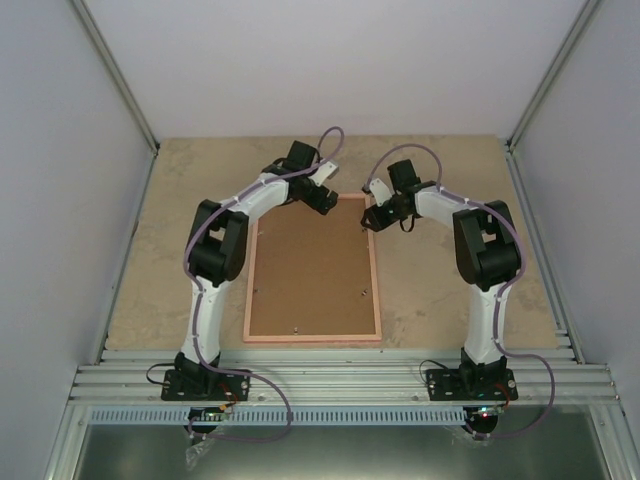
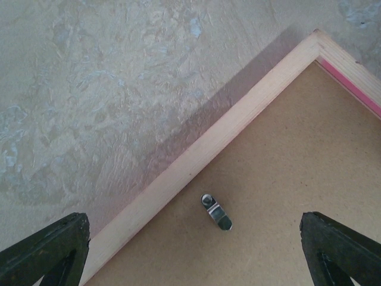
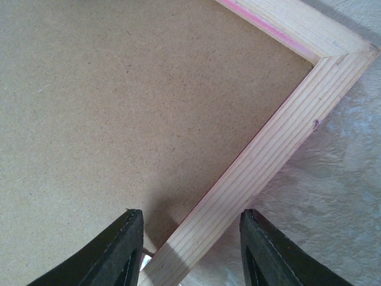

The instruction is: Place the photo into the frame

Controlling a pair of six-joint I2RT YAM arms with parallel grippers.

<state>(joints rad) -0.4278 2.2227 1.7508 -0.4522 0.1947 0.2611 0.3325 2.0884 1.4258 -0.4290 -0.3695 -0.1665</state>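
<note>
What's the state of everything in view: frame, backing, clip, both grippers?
frame: flat on the table, back side up.
backing board: seated inside the frame.
clip: on the backing board, stopping short of the rail.
left gripper: wide open, empty, over the far frame rail.
right gripper: open, fingers either side of a frame rail.
photo: not in view.

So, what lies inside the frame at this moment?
A brown backing board fills the frame, with a metal clip on it. Anything under the board is covered; no photo shows.
</note>
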